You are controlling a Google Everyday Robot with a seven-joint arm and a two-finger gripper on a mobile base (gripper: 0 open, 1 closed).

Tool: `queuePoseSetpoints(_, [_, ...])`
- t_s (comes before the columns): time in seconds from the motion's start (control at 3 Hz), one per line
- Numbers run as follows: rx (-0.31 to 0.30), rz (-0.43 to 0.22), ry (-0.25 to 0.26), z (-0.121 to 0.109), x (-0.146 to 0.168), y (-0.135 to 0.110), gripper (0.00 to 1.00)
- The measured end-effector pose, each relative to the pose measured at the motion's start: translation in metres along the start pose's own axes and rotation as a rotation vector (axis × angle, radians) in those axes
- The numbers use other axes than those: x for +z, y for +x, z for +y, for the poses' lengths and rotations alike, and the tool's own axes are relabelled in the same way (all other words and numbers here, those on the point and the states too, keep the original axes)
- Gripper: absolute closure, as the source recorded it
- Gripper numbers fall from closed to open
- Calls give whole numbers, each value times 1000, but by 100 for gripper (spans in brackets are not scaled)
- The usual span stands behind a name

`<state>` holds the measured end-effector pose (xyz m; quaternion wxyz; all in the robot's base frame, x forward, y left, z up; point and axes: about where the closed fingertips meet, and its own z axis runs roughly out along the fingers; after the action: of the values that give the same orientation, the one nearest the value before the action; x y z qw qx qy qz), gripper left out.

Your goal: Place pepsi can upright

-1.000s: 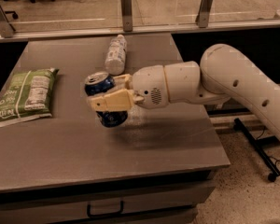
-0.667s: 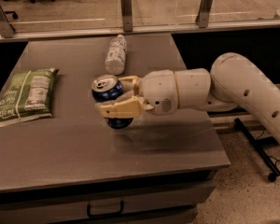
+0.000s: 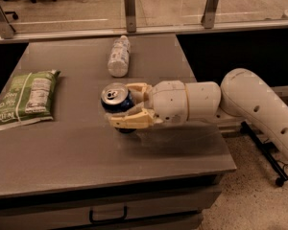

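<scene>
Three things share the grey desk (image 3: 86,166): a pepsi can (image 3: 116,99), a clear plastic bottle (image 3: 118,56) and a green snack bag (image 3: 24,98). The pepsi can is near the middle of the desk, held in the gripper (image 3: 121,104), whose two cream-coloured fingers (image 3: 133,121) are clamped on its dark blue body, one on the far side and one on the near side. The can's silver top with its pull tab faces upward and shows as a bright oval, with the can leaning slightly toward the picture's left. Its dark lower end sits just at the desk surface, over a small shadow, but whether it actually touches the desk cannot be told. The white arm (image 3: 259,104) reaches in from the picture's right, passing over the desk's right edge, its thick wrist section lying low and nearly level above the surface. The bottle lies on its side toward the back of the desk, cap end pointing away, well apart from the can. The snack bag lies flat near the desk's left edge, also apart from the can. Under the front edge of the desk a drawer with a dark handle (image 3: 108,215) is visible. Behind the desk runs a glass partition (image 3: 168,8) set in metal posts.
</scene>
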<state>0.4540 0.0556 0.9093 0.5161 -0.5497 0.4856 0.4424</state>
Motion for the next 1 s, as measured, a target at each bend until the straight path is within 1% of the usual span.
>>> queuePoseSetpoints(0.33, [-6,20,7,0,-2,15,74])
queuePoseSetpoints(0.67, [4,33,15,0,-5,26,52])
queuePoseSetpoints(1.0, [15,37,16,0,-6,31,27])
